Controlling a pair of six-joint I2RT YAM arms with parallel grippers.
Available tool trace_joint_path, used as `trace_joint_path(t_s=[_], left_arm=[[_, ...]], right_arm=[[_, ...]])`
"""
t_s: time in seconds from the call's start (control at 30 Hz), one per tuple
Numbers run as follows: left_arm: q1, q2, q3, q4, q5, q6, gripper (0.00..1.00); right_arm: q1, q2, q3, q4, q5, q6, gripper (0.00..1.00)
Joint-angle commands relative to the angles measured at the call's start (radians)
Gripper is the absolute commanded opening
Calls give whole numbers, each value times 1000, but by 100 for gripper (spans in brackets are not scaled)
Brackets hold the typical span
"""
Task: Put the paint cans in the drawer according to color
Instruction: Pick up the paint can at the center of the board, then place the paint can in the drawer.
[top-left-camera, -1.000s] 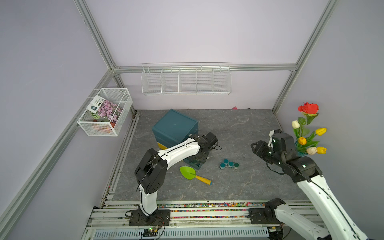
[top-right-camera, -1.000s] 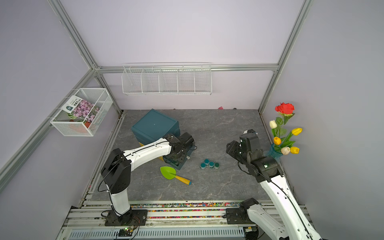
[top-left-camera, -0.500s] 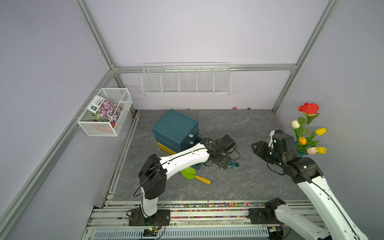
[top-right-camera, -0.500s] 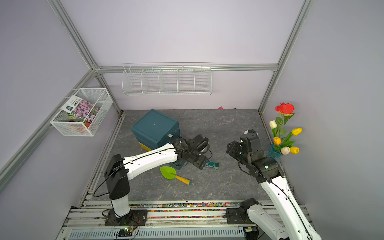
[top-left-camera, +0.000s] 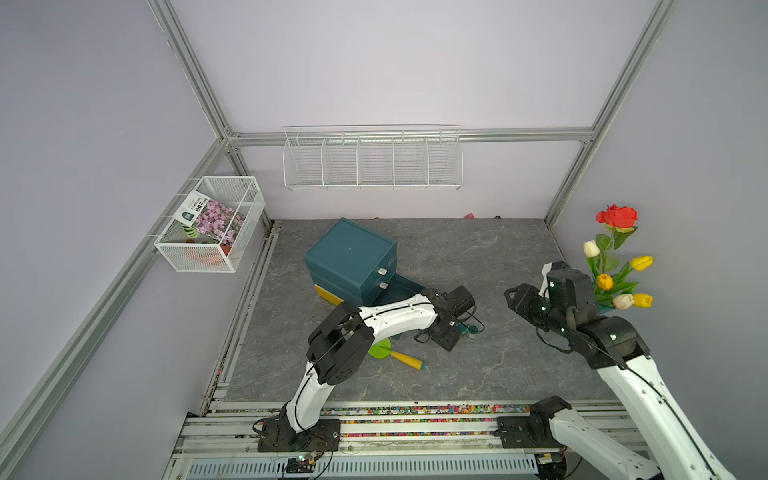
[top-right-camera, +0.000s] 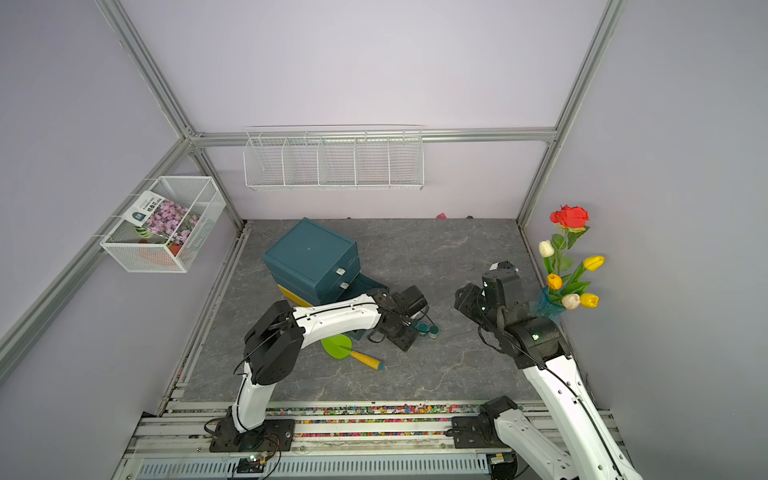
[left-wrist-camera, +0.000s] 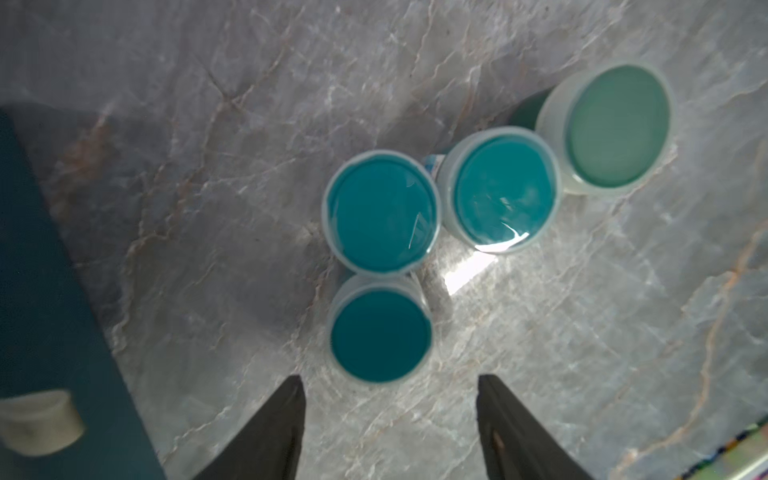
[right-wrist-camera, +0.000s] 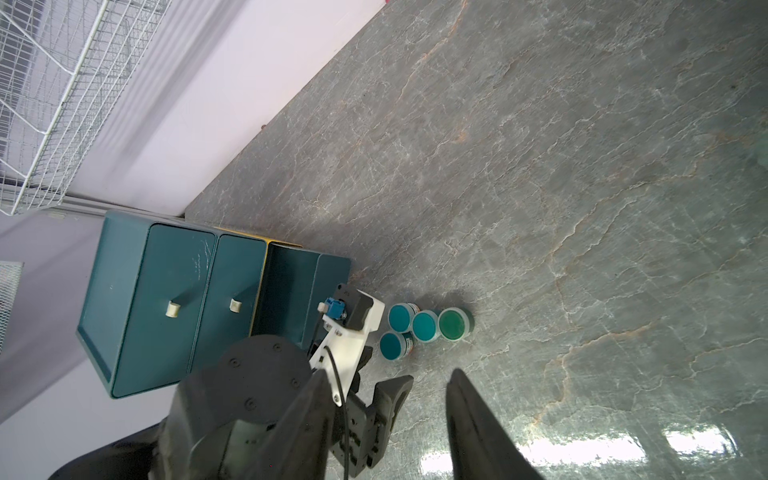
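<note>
Four paint cans (left-wrist-camera: 380, 212), three teal and one green, stand clustered on the grey bench (left-wrist-camera: 208, 124) just beside the open bottom drawer (right-wrist-camera: 286, 291) of the teal cabinet (right-wrist-camera: 166, 299). The left fingers (left-wrist-camera: 274, 432) hover spread just short of the nearest can, holding nothing. The right fingers (right-wrist-camera: 473, 424), well apart from the cans, are spread and empty too.

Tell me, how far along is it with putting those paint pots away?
Early on. The bottom drawer stands pulled open, which looks done. The left gripper hovers open over the nearest can, holding nothing. All four paint cans sit on the table, so every one is left to place.
</note>
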Motion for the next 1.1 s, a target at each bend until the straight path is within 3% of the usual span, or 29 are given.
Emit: trace_joint_path(t_s=[0.0, 0.4, 0.67, 0.9, 1.07], left_arm=[[9, 18, 30, 40, -30, 0, 64], [9, 49, 36, 83, -39, -10, 48], [9, 27, 41, 75, -83, -41, 19], [26, -133, 54, -74, -271, -93, 16], [89, -192, 16, -95, -314, -89, 16]], right_arm=[[-8, -16, -10, 0, 4, -5, 47], [-11, -17, -22, 6, -5, 1, 47], [-10, -20, -29, 14, -13, 3, 47], [-12, -17, -26, 17, -10, 0, 47], [-13, -4, -25, 34, -22, 3, 47]])
